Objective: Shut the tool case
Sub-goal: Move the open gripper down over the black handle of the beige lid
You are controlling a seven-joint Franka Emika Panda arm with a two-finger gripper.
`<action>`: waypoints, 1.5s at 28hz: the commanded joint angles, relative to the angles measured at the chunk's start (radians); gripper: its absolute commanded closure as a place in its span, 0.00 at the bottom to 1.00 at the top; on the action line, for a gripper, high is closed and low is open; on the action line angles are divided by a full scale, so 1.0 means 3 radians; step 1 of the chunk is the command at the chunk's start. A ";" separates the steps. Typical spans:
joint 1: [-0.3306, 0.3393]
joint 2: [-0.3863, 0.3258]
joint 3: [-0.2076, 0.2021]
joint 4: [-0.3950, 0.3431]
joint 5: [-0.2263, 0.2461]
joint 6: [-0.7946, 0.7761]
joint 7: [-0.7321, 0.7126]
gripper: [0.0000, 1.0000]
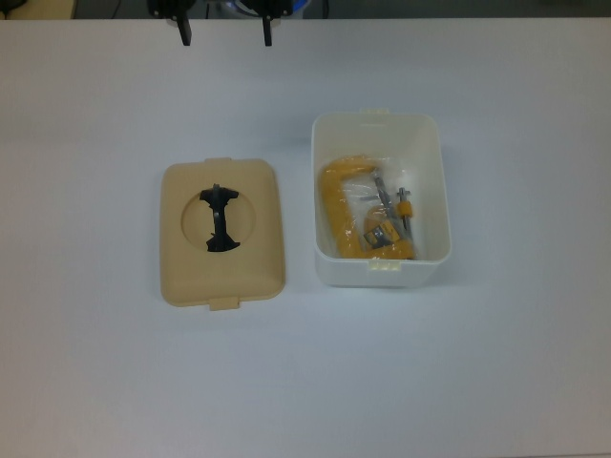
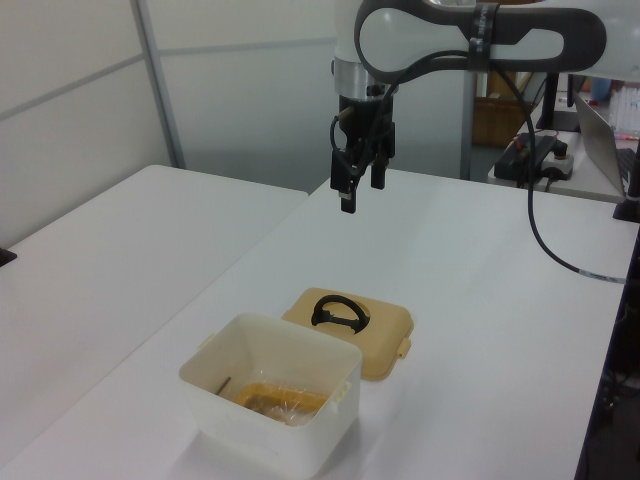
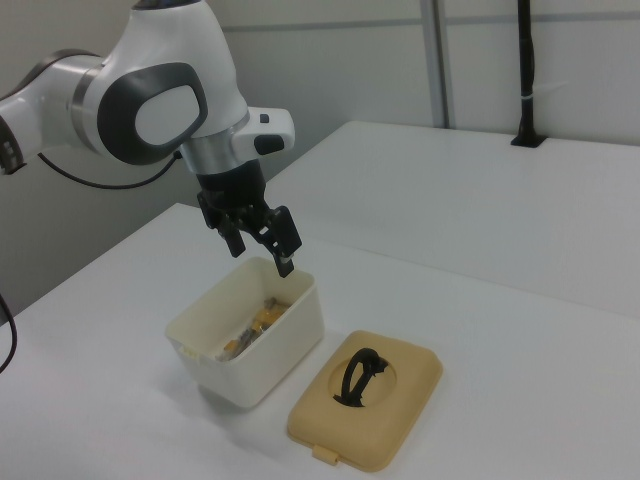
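The tool case stands open as two parts on the white table. Its white tub [image 1: 429, 135] [image 2: 268, 424] [image 3: 272, 350] holds a yellow clamp [image 1: 338, 206] and small bagged parts. The tan lid [image 1: 225, 278] [image 2: 387, 326] [image 3: 402, 402] lies flat beside the tub, on the top view's left, with its black handle [image 1: 219, 218] raised in the round recess. My gripper [image 1: 225, 36] [image 2: 362, 192] [image 3: 262, 252] hangs open and empty above the table, well above both parts, at the top view's upper edge beyond the lid.
A second white table [image 2: 90, 250] adjoins on the left view's left. A laptop [image 2: 603, 122], a power strip [image 2: 538, 152] and a black cable [image 2: 560, 255] sit at the left view's right. A black post [image 3: 524, 80] stands at the table's far edge in the right view.
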 commanded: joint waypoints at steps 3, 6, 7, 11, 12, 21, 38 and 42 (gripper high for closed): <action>0.0053 -0.0010 -0.0049 -0.0039 0.0045 0.0045 0.0058 0.00; 0.0053 -0.0010 -0.0049 -0.0049 0.0040 0.0056 0.0032 0.00; 0.0048 -0.0010 -0.0049 -0.0054 0.0030 0.0061 0.0027 0.00; 0.0027 -0.0005 -0.0049 -0.0126 -0.0021 0.0091 -0.0003 0.00; 0.0027 -0.0005 -0.0049 -0.0136 -0.0037 0.0112 -0.0029 0.00; -0.0019 0.0005 -0.0049 -0.0381 -0.0134 0.0541 -0.0095 0.00; -0.0055 0.0333 -0.0049 -0.0555 -0.0246 0.1145 -0.0121 0.00; -0.0055 0.0389 -0.0049 -0.0581 -0.0246 0.1150 -0.0121 0.00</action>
